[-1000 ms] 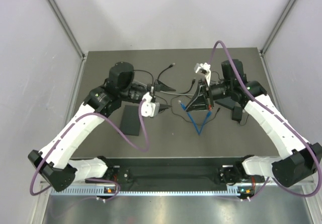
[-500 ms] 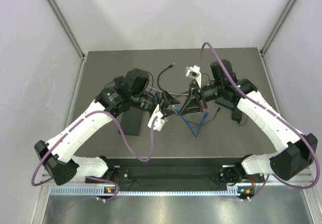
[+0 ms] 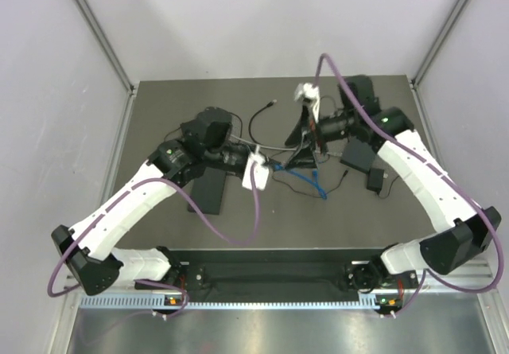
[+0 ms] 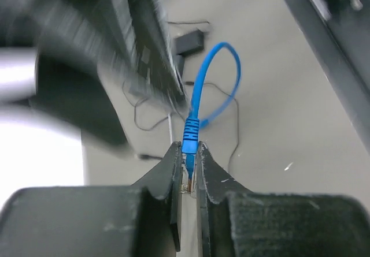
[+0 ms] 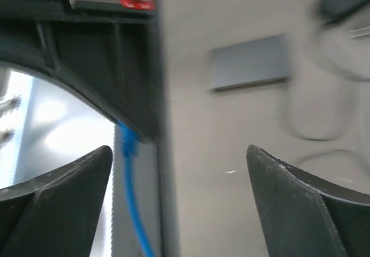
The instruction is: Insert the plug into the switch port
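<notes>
My left gripper [image 4: 189,153] is clenched on the blue-booted cable plug [image 4: 190,131]. The boot pokes out past the fingertips, and the plug is held near the middle of the dark grey table [image 3: 159,115]. From there the thin blue cable [image 3: 308,179] trails off toward 4 o'clock across the table. My right gripper [image 5: 178,150] is released, fingers spread wide, holding nothing, near the plug at about 1 o'clock. A flat black rectangular box [image 3: 208,191] lies at 8 o'clock from the left gripper. A smaller black box [image 3: 358,157] lies at 3 o'clock from the plug. I cannot tell where the port is.
</notes>
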